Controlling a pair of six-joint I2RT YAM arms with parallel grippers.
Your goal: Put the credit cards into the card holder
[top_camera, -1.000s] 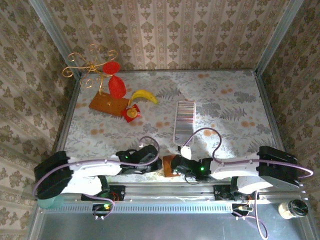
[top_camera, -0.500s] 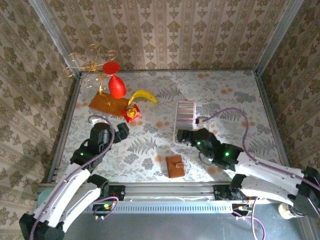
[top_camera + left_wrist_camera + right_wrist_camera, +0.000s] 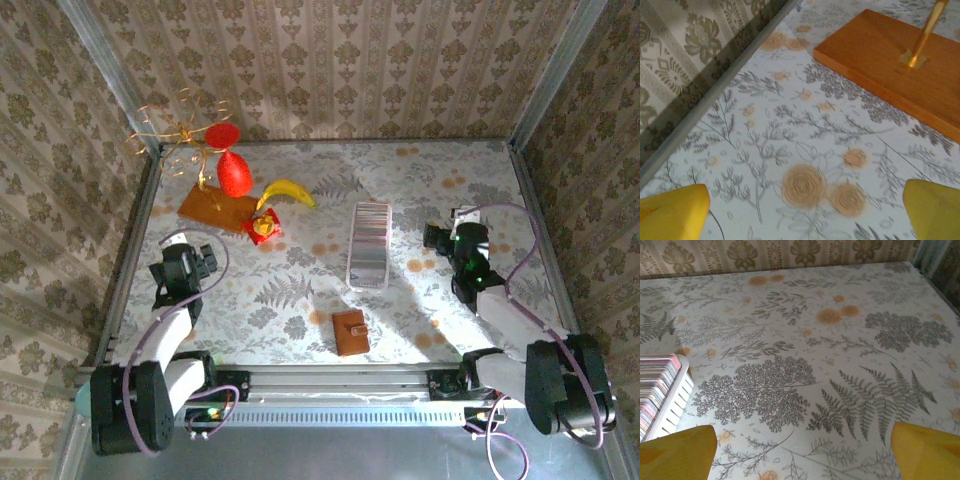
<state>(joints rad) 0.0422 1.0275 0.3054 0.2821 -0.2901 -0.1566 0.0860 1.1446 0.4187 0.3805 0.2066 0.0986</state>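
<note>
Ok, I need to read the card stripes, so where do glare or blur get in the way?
Top external: the near end of the credit cards looks pale and stripeless, likely glare, with a bright patch on the table beside it; the far end shows stripes. Right wrist: the cards' corner is sharp, the yellow fingertips blurred. Left wrist: soft throughout, wooden board included.

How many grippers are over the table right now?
2. The left gripper hangs open near the left rail, just short of the wooden board; the right gripper hangs open beside the credit cards, on their right.
</note>
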